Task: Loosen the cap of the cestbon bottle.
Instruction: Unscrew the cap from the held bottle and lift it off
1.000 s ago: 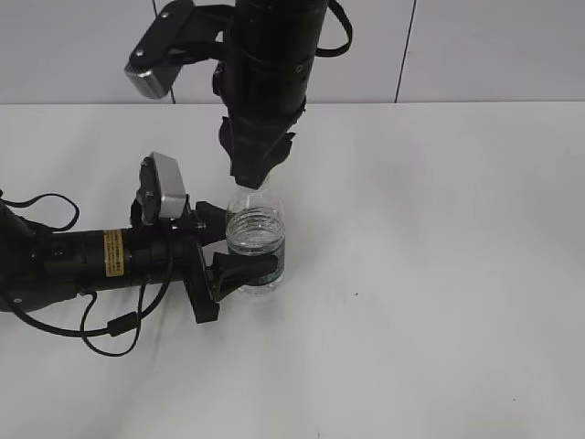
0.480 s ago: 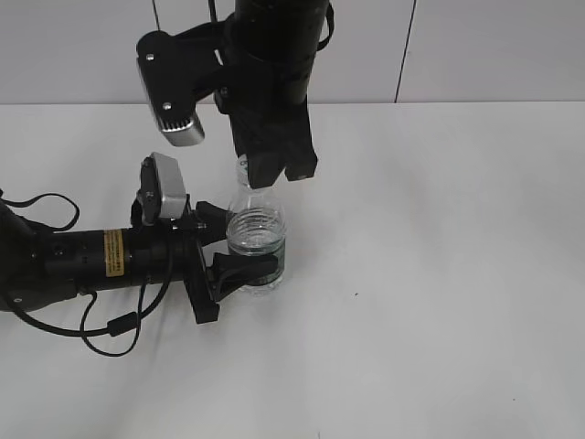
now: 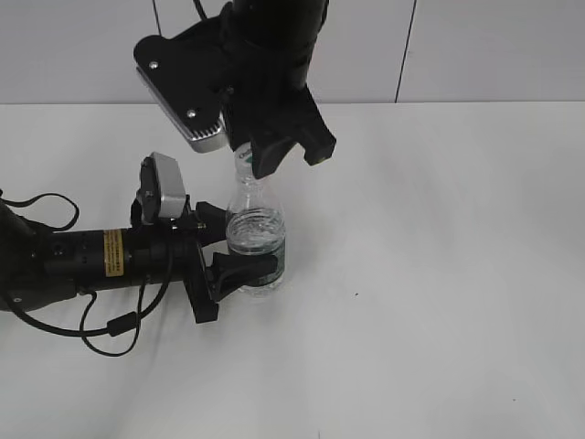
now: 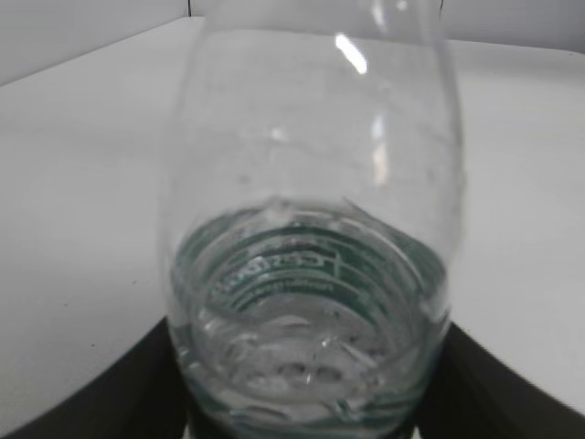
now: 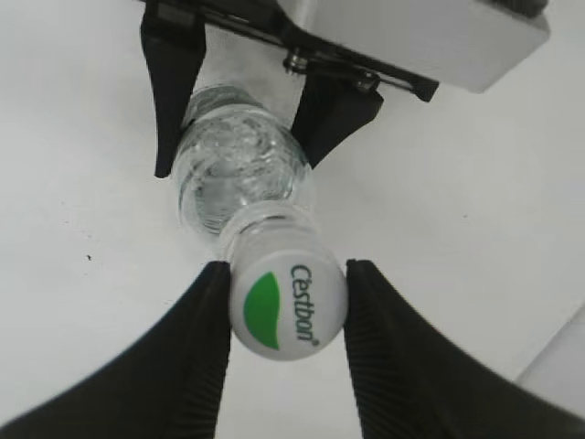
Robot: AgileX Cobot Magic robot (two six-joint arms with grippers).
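Observation:
The cestbon bottle point(image 3: 257, 245), clear with a green label band, stands upright on the white table. My left gripper point(image 3: 239, 252) lies level and is shut on its body; the left wrist view shows the bottle point(image 4: 311, 229) filling the frame between the black fingers point(image 4: 309, 402). My right gripper point(image 3: 249, 163) comes down from above and is shut on the white cap point(image 3: 243, 155). In the right wrist view the cap point(image 5: 286, 305), with its green mark and lettering, sits touching both ribbed fingers point(image 5: 287, 320), and the bottle body point(image 5: 239, 174) shows above it.
The white table point(image 3: 439, 274) stretches to the right and front of the bottle. A black cable point(image 3: 102, 331) loops beside the left arm. A grey wall panel point(image 3: 494, 46) stands behind the table.
My right gripper has turned about the bottle's neck, its wrist camera swinging round. The cap now shows between the fingers. The left gripper and bottle have not moved.

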